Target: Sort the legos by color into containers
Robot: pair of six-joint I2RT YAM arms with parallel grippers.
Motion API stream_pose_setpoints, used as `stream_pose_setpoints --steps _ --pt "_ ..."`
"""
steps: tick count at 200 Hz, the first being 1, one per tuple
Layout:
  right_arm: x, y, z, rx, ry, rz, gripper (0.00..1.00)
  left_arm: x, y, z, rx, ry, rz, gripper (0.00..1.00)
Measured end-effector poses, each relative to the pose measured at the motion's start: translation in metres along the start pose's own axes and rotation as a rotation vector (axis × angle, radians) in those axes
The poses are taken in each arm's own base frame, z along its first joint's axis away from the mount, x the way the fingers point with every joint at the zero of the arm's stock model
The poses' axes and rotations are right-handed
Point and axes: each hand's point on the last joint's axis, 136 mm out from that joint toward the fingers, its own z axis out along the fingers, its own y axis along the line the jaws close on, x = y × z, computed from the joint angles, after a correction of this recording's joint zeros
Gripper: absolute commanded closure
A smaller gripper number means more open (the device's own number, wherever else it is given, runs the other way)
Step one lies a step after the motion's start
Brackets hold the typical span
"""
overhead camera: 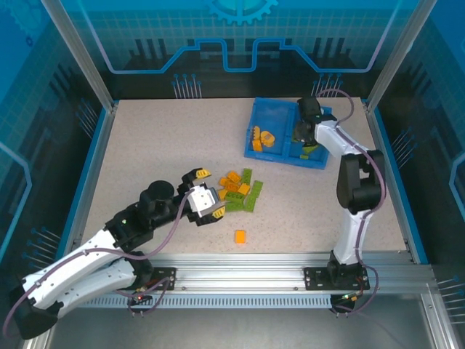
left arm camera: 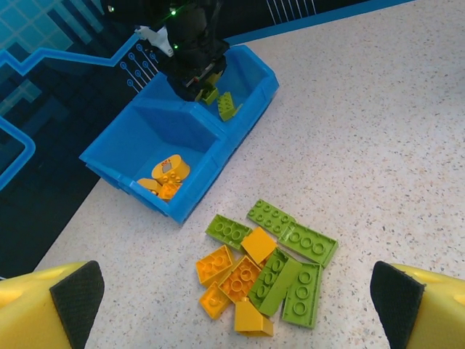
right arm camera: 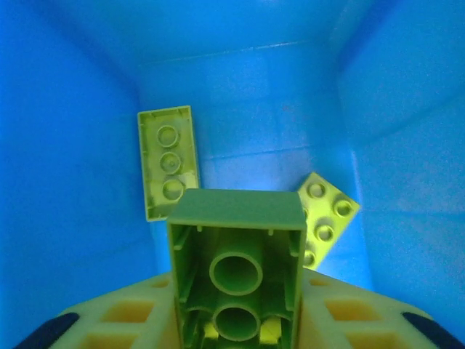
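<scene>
Tray [overhead camera: 280, 116]: one, blue, two compartments, upper right of centre in the top view, on the bench [overhead camera: 160, 145].

Left compartment [left arm camera: 149, 134]: about three orange bricks [left arm camera: 171, 171].

Right compartment [right arm camera: 254, 109]: three lime bricks.
- Held brick [right arm camera: 236, 247]: clamped in the right pincer [overhead camera: 308, 139], hollow underside toward the wrist camera, base's long side running up the frame.
- Flat brick [right arm camera: 168, 161]: underside up, long axis likewise up the frame.
- Studded brick [right arm camera: 325, 218]: studs up, turned diagonally.

Pile [left arm camera: 261, 269]: mid-bench, five lime and five orange, lying at mixed angles.

Lone orange brick [overhead camera: 240, 235]: one, below the pile in the top view.

Left pincer [overhead camera: 209, 193]: spread wide, empty, just left of the pile.
</scene>
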Motion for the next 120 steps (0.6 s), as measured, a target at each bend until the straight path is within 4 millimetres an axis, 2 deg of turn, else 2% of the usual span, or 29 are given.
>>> stream_pose_setpoints --steps 24,51,73,86,100,120 --pt "-0.002 -0.002 0.008 -0.008 0.028 0.020 0.50 0.001 0.000 -0.003 -0.006 -0.005 0.001 0.01" --pt "-0.015 0.000 0.000 -0.025 0.007 0.033 0.49 0.005 0.004 -0.003 -0.018 0.003 -0.006 0.01" --pt "-0.016 0.001 -0.008 -0.043 0.008 0.035 0.49 0.011 0.009 -0.002 -0.028 0.017 -0.019 0.01" --pt "-0.014 0.001 -0.019 -0.066 0.007 0.041 0.49 0.014 0.012 -0.002 -0.034 0.023 -0.031 0.01" --pt "-0.008 0.000 -0.040 -0.100 0.002 0.045 0.47 0.017 0.017 -0.001 -0.046 0.033 -0.068 0.01" --pt "0.010 0.004 -0.084 -0.200 -0.011 0.034 0.44 0.021 0.022 0.004 -0.062 0.068 -0.195 0.01"
